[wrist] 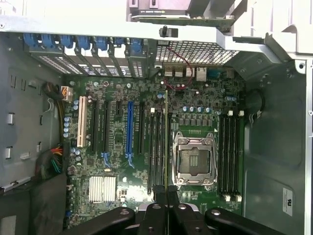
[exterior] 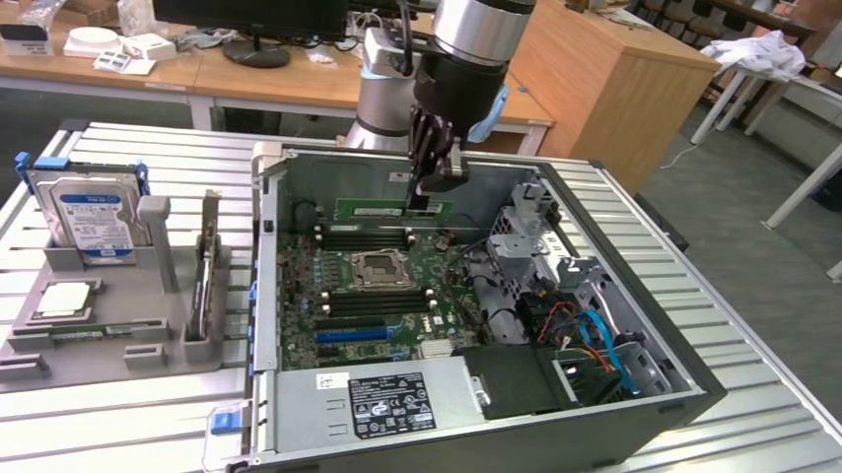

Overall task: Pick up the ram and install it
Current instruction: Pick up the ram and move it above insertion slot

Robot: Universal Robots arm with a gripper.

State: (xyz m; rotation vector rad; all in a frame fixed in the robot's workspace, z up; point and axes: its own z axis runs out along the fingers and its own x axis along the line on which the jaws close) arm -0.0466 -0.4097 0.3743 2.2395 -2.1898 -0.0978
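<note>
- I am keeping the end effector clamped almost fully shut on the top edge of the ram. It is gripping nearer the end on the exterior view's right than the middle, so a push down could be pivoting the stick and seating one end first.
- I am seeing the ram hanging edge-down inside the case, on the blue-slot side of the processor socket. It is over the black memory slots between the socket and the blue slot, and I judge it is not seated.
- In the wrist view the ram is reading as a thin line running out from the end effector alongside the processor socket. It is lying over the memory slots closest to the socket.
- Which slot it is lining up with I cannot tell. A small sideways offset could be landing it on the ridge between slots, or on the socket frame.
- I am not able to tell whether the slot latches are open. Closed latches, or a notch facing the wrong way, would be blocking the stick and bending it under load.
- Farther from the socket, the blue slot is looking safe, and so is the hard drive out on the bench.
</note>
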